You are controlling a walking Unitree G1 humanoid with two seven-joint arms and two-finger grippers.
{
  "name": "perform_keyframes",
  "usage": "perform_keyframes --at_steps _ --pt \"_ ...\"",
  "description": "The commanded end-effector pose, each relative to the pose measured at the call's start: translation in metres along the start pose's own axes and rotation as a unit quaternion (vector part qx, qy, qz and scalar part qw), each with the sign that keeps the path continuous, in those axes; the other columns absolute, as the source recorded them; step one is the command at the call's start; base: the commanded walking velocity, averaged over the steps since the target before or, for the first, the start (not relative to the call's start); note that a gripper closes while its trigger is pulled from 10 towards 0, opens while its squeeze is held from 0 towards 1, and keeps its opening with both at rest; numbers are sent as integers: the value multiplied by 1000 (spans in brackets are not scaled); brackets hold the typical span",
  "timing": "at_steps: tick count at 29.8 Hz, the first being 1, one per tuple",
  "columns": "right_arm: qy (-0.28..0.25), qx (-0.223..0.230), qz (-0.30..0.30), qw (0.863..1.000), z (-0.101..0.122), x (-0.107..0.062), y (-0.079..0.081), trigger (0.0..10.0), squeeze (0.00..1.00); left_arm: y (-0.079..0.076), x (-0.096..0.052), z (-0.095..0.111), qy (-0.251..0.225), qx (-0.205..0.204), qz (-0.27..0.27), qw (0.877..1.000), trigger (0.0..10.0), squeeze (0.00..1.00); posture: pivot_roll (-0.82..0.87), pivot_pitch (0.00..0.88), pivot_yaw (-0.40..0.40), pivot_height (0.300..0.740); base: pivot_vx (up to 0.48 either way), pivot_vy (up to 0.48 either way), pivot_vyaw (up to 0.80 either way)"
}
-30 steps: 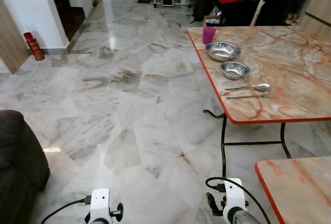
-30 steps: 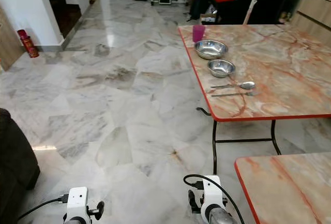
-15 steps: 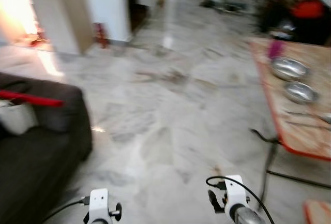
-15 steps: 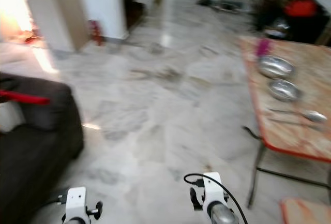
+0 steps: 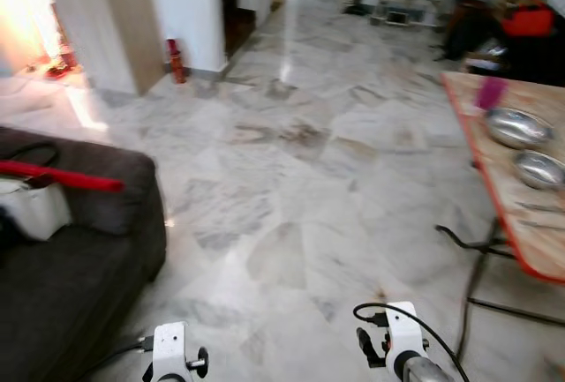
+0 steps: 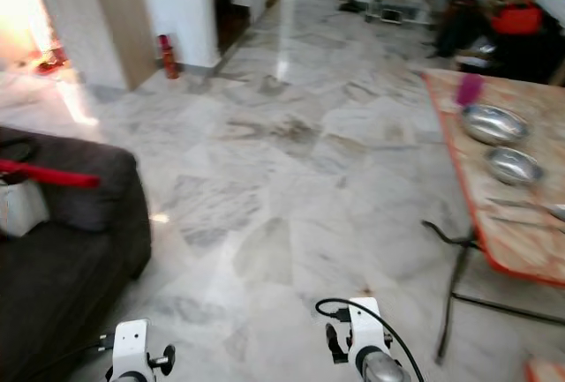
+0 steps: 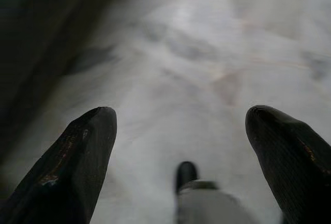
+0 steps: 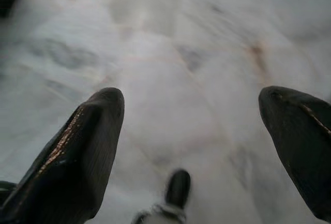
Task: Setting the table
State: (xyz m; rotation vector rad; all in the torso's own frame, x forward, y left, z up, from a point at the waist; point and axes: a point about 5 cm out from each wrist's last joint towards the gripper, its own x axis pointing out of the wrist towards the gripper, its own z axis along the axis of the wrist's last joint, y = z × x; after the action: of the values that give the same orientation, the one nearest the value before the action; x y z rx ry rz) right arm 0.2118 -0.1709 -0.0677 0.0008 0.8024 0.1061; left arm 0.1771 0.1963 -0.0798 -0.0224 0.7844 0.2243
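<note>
A marble-topped table (image 6: 530,250) with a red rim stands at the far right. On it sit a pink cup (image 6: 469,89), a large steel bowl (image 6: 493,123), a smaller steel bowl (image 6: 516,165) and cutlery (image 6: 530,208) nearer me. Both arms hang low over the marble floor. My left gripper (image 7: 178,136) is open, its two black fingers spread wide above bare tiles. My right gripper (image 8: 194,125) is open too, with nothing between its fingers. The wrists of both arms show at the bottom of the eye views, left (image 5: 169,355) and right (image 5: 403,355).
A dark sofa (image 5: 79,258) fills the lower left, with a white bag (image 5: 33,210) and a red rod (image 5: 62,176) on it. A red fire extinguisher (image 5: 176,61) stands by a white wall corner. Cluttered furniture lies at the far end. Marble floor (image 5: 291,188) stretches ahead.
The whole view has swung to the left: the table slid to the right edge and the sofa came into sight. Both arms hang as before.
</note>
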Motion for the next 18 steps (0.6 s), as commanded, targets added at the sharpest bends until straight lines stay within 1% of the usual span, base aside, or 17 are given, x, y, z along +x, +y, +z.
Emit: perform_keyframes --at_steps 1,2,6,10,18 --pt "2 6 -9 1000 -1 -1 -6 10000 0 -4 1 4 -5 -7 -1 1000 10000 0 37 0 -54 740 401 259 0" --pt "3 6 -9 1000 -2 -1 -6 10000 0 -4 2 4 -3 1 1 1000 10000 0 38 0 -54 740 431 0 0" --pt "3 6 -9 1000 -2 -1 -6 10000 0 -4 2 4 -2 3 2 1000 10000 0 38 0 -54 740 431 0 0" --pt "4 9 -9 1000 -2 -1 -4 10000 0 0 2 6 -4 -6 9 1000 10000 0 44 7 -50 740 474 0 0" --pt "2 16 -11 1000 -1 -1 -4 10000 0 3 3 8 -9 -12 14 1000 10000 0 47 15 -46 740 480 0 0"
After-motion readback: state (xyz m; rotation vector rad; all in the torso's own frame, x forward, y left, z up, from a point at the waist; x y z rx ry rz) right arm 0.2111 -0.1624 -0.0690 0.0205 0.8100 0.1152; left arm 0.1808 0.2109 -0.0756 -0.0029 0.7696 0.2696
